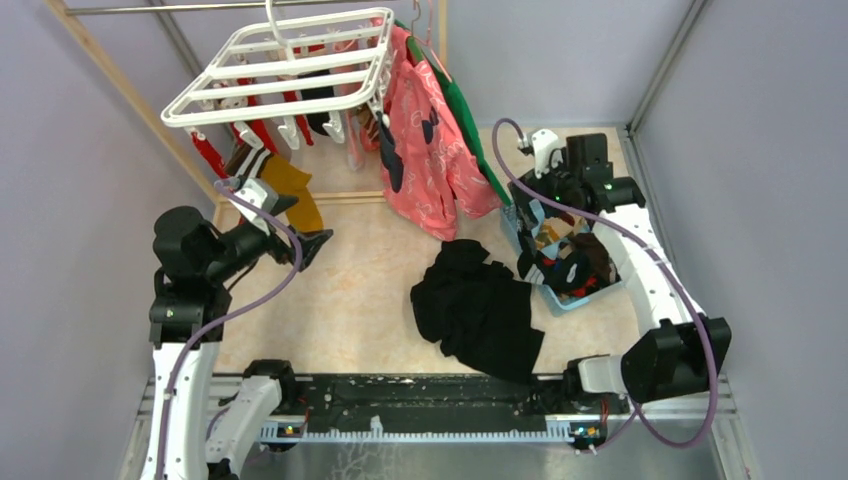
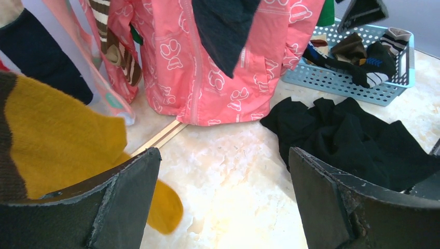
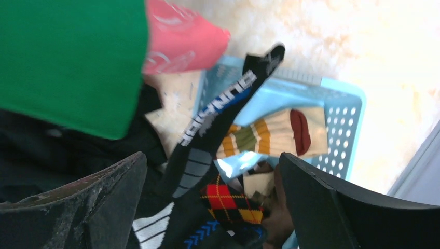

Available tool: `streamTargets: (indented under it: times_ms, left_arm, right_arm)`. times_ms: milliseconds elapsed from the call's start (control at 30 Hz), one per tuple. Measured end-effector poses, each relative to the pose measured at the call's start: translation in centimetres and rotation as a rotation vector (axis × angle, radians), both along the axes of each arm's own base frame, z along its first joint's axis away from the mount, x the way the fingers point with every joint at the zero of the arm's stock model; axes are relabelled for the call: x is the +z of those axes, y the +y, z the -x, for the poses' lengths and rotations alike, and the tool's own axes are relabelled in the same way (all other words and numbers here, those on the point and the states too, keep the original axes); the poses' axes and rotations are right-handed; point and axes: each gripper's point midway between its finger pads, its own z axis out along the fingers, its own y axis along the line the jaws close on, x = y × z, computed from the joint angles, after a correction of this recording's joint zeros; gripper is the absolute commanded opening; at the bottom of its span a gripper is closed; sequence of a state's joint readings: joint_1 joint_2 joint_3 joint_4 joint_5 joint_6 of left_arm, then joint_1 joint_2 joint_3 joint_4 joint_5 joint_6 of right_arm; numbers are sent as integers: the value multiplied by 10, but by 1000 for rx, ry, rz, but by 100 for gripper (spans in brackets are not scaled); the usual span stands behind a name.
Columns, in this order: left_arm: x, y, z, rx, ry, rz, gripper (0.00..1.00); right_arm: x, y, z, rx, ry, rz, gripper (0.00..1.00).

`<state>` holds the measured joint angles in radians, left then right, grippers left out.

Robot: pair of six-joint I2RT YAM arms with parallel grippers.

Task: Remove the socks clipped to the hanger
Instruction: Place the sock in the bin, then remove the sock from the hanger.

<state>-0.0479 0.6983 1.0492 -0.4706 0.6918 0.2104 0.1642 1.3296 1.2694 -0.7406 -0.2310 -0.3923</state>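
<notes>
The white hanger (image 1: pixel 290 65) hangs at the back left, with red socks (image 1: pixel 262 130), a black one (image 1: pixel 320 100) and a dark one (image 1: pixel 390 165) clipped under it. A mustard yellow sock (image 1: pixel 292 188) with a striped cuff dangles lowest. My left gripper (image 1: pixel 305 240) is open just right of and below it. In the left wrist view the yellow sock (image 2: pixel 62 135) lies against the outside of the left finger, and its toe shows between the fingers of the gripper (image 2: pixel 223 202). My right gripper (image 1: pixel 540 222) is open over the blue basket (image 1: pixel 590 300). Loose socks (image 3: pixel 228 197) lie below that gripper (image 3: pixel 212 202).
A pink printed shirt (image 1: pixel 430 150) and a green garment (image 1: pixel 470 130) hang right of the hanger. A black cloth heap (image 1: pixel 480 310) lies on the floor mid-table. A wooden frame post (image 1: pixel 130 95) runs along the left. Grey walls close both sides.
</notes>
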Motion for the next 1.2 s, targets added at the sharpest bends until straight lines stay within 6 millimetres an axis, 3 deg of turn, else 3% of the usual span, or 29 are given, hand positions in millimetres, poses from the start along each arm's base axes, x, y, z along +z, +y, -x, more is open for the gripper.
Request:
streamTargets:
  times_ms: [133,367,533,633,800,1000,1200]
  left_arm:
    - [-5,-4,1,-25,14,3,99]
    - [-15,-6,-4,-43,43,9,99]
    - [-22,-7,-8,-47,56,13,99]
    - [-25,-8,-8,-50,60,16,99]
    - [-25,-9,-9,-55,55,20,99]
    - [-24,-12,-8,-75,51,28,99]
    - [-27,-14,-9,-88,50,31,99]
  right_arm:
    - [48,26,5,87,-106,-59,97]
    - [156,122,46,393,-324,-214,88]
    - [212,170,65,521,-402,-338,87]
    - [217,207,75,601,-401,-392,90]
    - [205,253,78,652,-382,-436,88]
    - [191,291,53,614,-361,-455,81]
    - [176,311,29,567,-323,-462,72]
